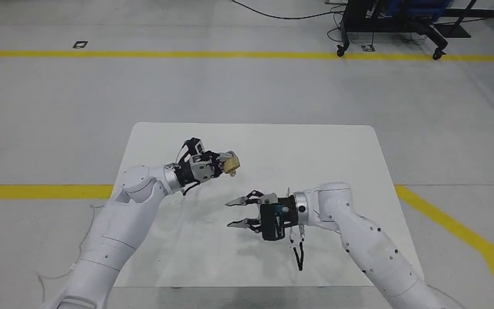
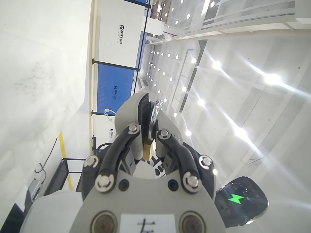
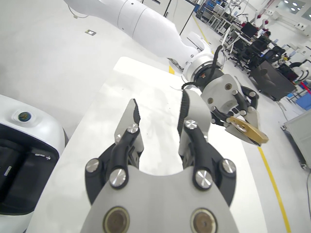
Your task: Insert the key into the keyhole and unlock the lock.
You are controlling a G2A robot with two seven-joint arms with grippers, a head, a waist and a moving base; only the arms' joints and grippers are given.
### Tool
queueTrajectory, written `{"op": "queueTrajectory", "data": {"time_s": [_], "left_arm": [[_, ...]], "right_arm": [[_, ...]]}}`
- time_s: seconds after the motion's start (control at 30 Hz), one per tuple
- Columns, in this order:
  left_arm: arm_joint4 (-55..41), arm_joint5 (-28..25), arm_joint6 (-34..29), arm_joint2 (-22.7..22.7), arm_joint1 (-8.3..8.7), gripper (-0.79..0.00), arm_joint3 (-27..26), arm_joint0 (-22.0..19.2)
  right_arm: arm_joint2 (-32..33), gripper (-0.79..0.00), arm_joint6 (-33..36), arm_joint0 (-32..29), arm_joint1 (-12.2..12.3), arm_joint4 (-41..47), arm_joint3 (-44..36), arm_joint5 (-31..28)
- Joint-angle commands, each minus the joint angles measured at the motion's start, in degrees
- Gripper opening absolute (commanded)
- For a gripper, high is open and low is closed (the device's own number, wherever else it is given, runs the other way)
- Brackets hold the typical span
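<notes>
Left fingers (image 2: pixel 132 115): closed onto the lock (image 2: pixel 147 150); the silvery part is pinched between the pads and kept clear of the table (image 1: pixel 332 154)
Silvery part (image 2: pixel 155 111): seen between those pads, beside the brass; whether it is a shackle or a key cannot be told
Left gripper (image 1: pixel 218 164): held above the table's left half, toward its far edge; the lock juts past its tips
Right fingers (image 3: pixel 126 124): spread wide; nothing is held between them
Right gripper (image 1: pixel 229 215): held above the table's middle, its tips turned toward the table's left side; it is near the lock but apart from it
Done: the lock is judged to be grasped and raised off the table, and offered to the other arm
Left: insertion into the keyhole and the unlocking turn are judged not yet done; the open gripper carries nothing to insert
Count: one lock; one table; two grippers, one full and one empty; a key cannot be counted with certainty
</notes>
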Motion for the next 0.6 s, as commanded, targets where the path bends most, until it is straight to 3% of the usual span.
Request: {"op": "queueTrajectory", "data": {"time_s": [0.0,0.3,0.57], "left_arm": [[1.0,-0.6,-0.1,0.0,0.04,-0.785,-0.4,0.1],[2.3,-2.4,-0.5,-0.5,0.14,-0.785,-1.7,0.8],[4.3,-3.0,0.7,-0.5,0.18,-0.785,-2.5,1.3]], "right_arm": [[-1.3,-0.785,-0.4,1.9,0.2,1.9,2.1,0.0],[-0.4,-0.785,-4.8,4.1,0.5,9.1,8.1,1.7],[-0.6,-0.785,-0.9,5.0,0.1,13.6,9.5,4.5]]}}
